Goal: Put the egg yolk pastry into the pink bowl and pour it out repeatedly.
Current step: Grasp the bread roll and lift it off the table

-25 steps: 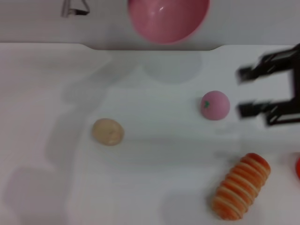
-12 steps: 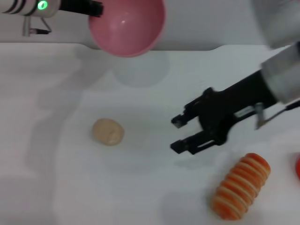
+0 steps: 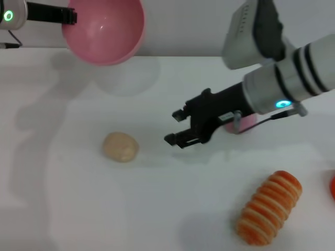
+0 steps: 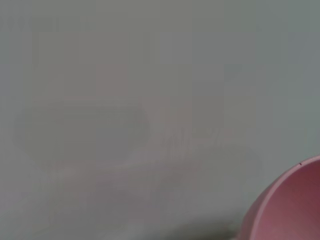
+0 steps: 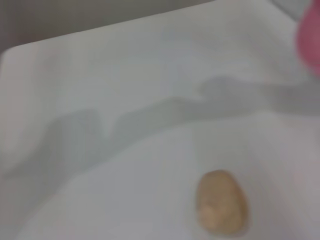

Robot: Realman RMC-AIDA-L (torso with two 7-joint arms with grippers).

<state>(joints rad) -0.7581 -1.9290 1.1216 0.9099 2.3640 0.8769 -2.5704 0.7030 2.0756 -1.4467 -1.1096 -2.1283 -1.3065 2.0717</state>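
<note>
The egg yolk pastry (image 3: 120, 147), a pale tan lump, lies on the white table left of centre; it also shows in the right wrist view (image 5: 220, 201). My right gripper (image 3: 174, 127) is open and empty, a little to the pastry's right, above the table. My left gripper (image 3: 70, 17) holds the pink bowl (image 3: 103, 29) by its rim, raised at the far left with its opening tilted toward me. The bowl's edge shows in the left wrist view (image 4: 290, 207).
An orange-and-cream striped roll (image 3: 269, 207) lies at the front right. A small pink ball (image 3: 244, 123) is mostly hidden behind my right arm. A red object (image 3: 332, 187) peeks in at the right edge.
My right gripper has moved in from the right edge toward the pastry. My left arm has carried the pink bowl from top centre to the far left. The pastry has not moved.
</note>
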